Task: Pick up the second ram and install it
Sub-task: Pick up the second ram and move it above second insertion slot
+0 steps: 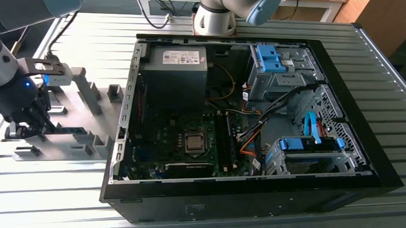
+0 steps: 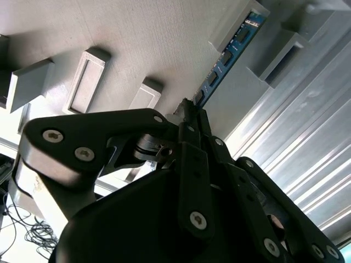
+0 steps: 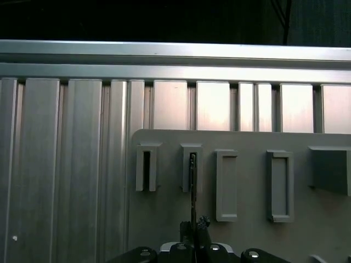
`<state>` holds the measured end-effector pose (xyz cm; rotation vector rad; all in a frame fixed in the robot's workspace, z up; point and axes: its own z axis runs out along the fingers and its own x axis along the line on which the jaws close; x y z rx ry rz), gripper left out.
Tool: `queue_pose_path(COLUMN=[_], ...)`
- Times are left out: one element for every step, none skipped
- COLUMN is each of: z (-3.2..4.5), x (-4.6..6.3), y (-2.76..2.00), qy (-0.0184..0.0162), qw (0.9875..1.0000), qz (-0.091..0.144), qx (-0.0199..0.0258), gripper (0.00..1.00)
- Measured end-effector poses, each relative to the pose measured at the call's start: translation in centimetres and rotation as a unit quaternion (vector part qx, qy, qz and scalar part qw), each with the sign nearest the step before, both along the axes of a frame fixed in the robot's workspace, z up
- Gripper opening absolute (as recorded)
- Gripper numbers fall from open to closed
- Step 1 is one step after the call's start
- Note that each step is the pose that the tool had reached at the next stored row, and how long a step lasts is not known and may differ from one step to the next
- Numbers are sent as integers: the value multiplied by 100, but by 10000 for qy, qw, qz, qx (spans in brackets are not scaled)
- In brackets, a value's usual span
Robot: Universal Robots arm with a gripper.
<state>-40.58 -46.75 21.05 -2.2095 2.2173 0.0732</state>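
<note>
While the memory stick (image 2: 227, 55) stands on edge in the grey holder blocks (image 2: 285, 44) of the fixture plate (image 3: 164, 219), it is pinched near one end by the gripper (image 2: 189, 112), whose fingers are pressed together on it. A straight lift along the slots is advised, so that the board is neither bent nor jammed. The plate is laid on a ribbed aluminium table (image 1: 52, 190), beside the open computer case (image 1: 364, 150); cables are seen behind.

In the second wrist view the gripper (image 2: 190, 108) clamps the ram stick (image 2: 226, 58), and its black body hides the stick's near end. In the first wrist view the stick stands edge-on, its chips unseen. In the exterior view the arm (image 1: 5, 71) runs off the picture's edge.
</note>
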Motion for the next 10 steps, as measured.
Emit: queue_pose_path(z=[6, 11, 16, 23, 27, 30, 35, 41, 44, 46], x=[0, 0, 0, 0, 0, 0, 0, 0, 0, 0], y=[0, 0, 0, 0, 0, 0, 0, 0, 0, 0], qy=[0, 0, -1, 0, -1, -2, -1, 0, -1, -2], qw=[10000, 10000, 10000, 10000, 10000, 10000, 10000, 10000, 10000, 10000], qz=[0, 0, 0, 0, 0, 0, 0, 0, 0, 0], qx=[0, 0, 1, 0, 1, 1, 1, 0, 1, 1], gripper=[14, 14, 14, 14, 14, 14, 14, 14, 14, 14])
